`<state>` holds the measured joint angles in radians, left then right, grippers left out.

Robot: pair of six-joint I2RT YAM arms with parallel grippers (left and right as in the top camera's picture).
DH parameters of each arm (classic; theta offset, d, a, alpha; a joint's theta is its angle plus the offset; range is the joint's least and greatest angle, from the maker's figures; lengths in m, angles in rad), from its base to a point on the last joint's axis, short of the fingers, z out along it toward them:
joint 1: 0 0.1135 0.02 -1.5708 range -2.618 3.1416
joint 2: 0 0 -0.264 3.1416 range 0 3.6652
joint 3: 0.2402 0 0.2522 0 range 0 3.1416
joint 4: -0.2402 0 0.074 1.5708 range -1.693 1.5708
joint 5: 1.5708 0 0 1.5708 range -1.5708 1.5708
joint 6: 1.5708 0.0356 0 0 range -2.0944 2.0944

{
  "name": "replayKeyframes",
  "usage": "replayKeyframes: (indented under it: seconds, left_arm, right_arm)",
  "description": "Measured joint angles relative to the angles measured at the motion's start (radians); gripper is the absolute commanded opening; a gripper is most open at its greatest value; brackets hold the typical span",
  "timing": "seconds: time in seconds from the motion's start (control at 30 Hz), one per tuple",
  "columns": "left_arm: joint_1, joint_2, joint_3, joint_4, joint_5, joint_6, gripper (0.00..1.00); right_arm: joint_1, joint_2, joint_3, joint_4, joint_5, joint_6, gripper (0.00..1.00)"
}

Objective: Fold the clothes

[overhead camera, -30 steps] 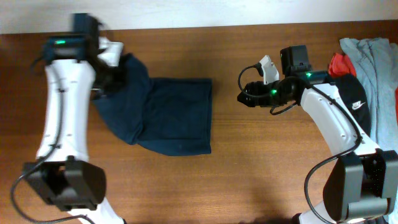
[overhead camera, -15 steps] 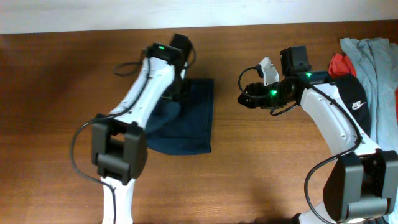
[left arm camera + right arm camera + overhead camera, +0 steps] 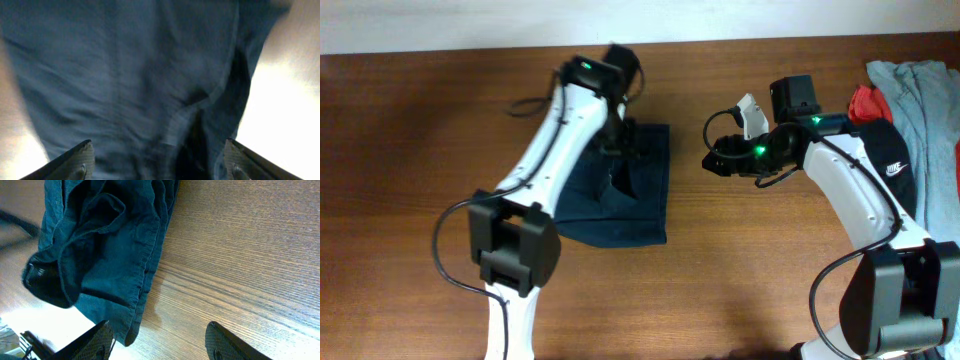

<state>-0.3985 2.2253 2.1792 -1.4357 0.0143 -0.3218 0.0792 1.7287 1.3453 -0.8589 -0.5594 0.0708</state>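
Left gripper point(image 3: 160, 166) released, spread wide above the shorts point(image 3: 642, 205); right gripper point(image 3: 162, 342) likewise empty, just beside them. We judge the cloth soft, limp and light: pinch a hem corner.

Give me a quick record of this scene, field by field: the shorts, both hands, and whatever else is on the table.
garment: dark blue shorts, partly folded on the table, bunched near the middle
left side: left hand open, just over the shorts; view blurred
right side: right hand open, empty, over bare wood beside the shorts
other clothes: grey shirt, black garment with white logo, something red, piled at the table's right edge
fold: not yet neat
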Motion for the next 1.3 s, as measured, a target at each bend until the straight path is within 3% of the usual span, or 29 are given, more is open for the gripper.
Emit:
replayKeyframes:
  seconds: [0.07,0.17,0.2,0.23,0.27,0.3,0.4,0.63,0.77,0.87,1.1,1.2,1.3]
  left_arm:
    - [0.048,-0.001,0.053,0.002,-0.002,0.008,0.68]
    - [0.123,-0.004,0.071,0.019,-0.004,0.034,0.32]
    - [0.148,-0.004,0.069,0.027,-0.005,0.047,0.27]
    - [0.168,-0.004,0.063,0.04,-0.005,0.055,0.11]
    - [0.204,-0.004,0.046,0.055,-0.008,0.072,0.05]
    - [0.216,-0.004,0.032,0.067,-0.007,0.075,0.01]
    - [0.254,-0.008,-0.114,0.202,0.007,0.13,0.0]
    - [0.264,-0.007,-0.353,0.389,0.025,0.177,0.01]
    - [0.264,-0.007,-0.44,0.447,0.031,0.188,0.0]
    - [0.267,-0.007,-0.459,0.446,0.035,0.188,0.01]
    - [0.314,-0.007,-0.461,0.424,0.044,0.192,0.01]
    - [0.337,-0.007,-0.461,0.423,0.042,0.192,0.01]
    - [0.341,-0.007,-0.462,0.426,0.057,0.192,0.01]
  right_arm:
    - [0.002,0.0,0.0,0.0,0.0,0.0,0.6]
    - [0.022,0.0,0.0,0.014,-0.025,-0.014,0.44]
    - [0.044,0.0,0.0,0.037,-0.048,-0.027,0.39]
    - [0.06,0.0,0.0,0.054,-0.06,-0.033,0.36]
    - [0.111,0.0,0.001,0.104,-0.081,-0.043,0.32]
    - [0.143,0.0,-0.001,0.148,-0.088,-0.042,0.17]
    - [0.296,0.012,0.003,0.356,-0.112,-0.025,0.08]
    - [0.472,0.17,0.01,0.612,-0.058,0.103,0.08]
    - [0.498,0.301,0.011,0.575,-0.029,0.149,0.04]
    - [0.491,0.352,0.01,0.43,0.058,0.229,0.04]
    - [0.405,0.286,0.012,0.196,0.268,0.319,0.08]
    - [0.368,0.221,0.009,0.27,0.195,0.202,0.15]
    - [0.37,0.142,0.008,0.425,0.102,0.13,0.15]
